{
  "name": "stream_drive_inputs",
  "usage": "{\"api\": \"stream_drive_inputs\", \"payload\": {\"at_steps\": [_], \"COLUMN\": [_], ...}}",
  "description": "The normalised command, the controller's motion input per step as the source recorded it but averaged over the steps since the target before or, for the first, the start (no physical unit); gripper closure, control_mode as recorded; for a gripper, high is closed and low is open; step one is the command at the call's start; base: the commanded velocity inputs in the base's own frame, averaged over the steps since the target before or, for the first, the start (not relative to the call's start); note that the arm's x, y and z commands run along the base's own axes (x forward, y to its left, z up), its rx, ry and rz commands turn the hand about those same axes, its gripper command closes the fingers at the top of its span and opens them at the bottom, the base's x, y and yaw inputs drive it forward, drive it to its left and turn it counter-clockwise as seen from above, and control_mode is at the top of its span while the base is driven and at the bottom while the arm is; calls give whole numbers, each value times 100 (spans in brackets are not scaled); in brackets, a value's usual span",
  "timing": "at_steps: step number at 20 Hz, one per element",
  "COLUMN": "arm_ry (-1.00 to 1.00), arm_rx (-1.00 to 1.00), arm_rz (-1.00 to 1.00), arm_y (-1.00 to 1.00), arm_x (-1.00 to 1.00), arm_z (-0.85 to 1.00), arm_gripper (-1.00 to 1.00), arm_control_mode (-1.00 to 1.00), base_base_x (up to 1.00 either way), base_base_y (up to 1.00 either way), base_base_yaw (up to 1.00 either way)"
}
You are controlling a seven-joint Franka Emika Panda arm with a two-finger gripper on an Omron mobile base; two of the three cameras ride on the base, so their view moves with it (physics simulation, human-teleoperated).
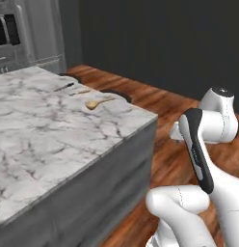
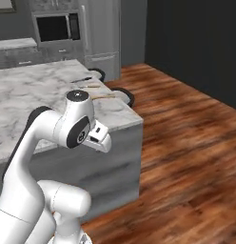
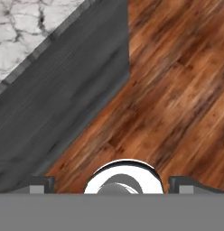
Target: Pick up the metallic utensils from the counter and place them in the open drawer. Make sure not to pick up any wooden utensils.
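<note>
Gripper (image 3: 112, 184) hangs off the counter's (image 1: 39, 125) corner, over the wood floor (image 3: 177, 90); finger tips (image 3: 37, 184) sit far apart at the hand view's bottom corners, jaws spread wide, nothing between them, touching nothing. The counter's grey wood-panelled side shows beside it. Utensils lie along the counter's far right edge: black-handled knife (image 1: 64, 87) farthest back, slim pale wooden spoon (image 1: 81, 91) next, large wooden spoon (image 1: 96, 102) nearest the front corner, bowl turned inward from the edge. All three separate, none touching. Too small to tell any silvery piece.
</note>
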Motion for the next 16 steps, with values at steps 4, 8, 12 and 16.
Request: {"api": "stream_drive_inputs", "payload": {"at_steps": [4, 8, 12, 16], "arm_ry": [0, 0, 0, 0], "arm_rx": [0, 0, 0, 0], "arm_rz": [0, 0, 0, 0], "arm_y": [0, 0, 0, 0], "arm_x": [0, 0, 0, 0], "arm_z": [0, 0, 0, 0], "arm_gripper": [-100, -100, -100, -100], "arm_control_mode": [100, 100, 100, 100], "base_base_x": [79, 76, 64, 60], "base_base_y": [-100, -100, -100, -100], "base_base_yaw": [45, 44, 37, 36]}}
